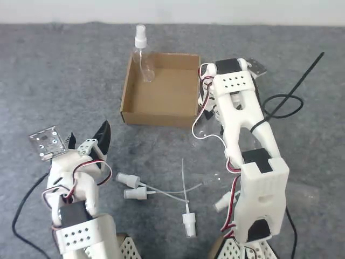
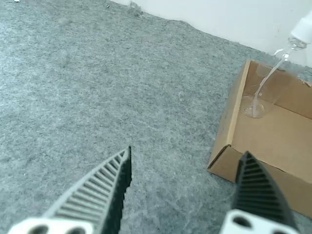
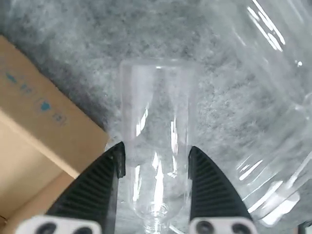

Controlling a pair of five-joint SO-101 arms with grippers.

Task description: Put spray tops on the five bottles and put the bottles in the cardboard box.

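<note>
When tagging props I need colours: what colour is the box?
The box is plain brown cardboard, clearest in the high view.

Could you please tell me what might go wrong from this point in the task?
The clear bottle that the right gripper straddles is smooth and may slip; a second bottle close beside it could get nudged. The capped bottle standing upright in the cardboard box might topple when another goes in. The thin tubes of the spray tops cross, so lifting one may drag another.
</note>
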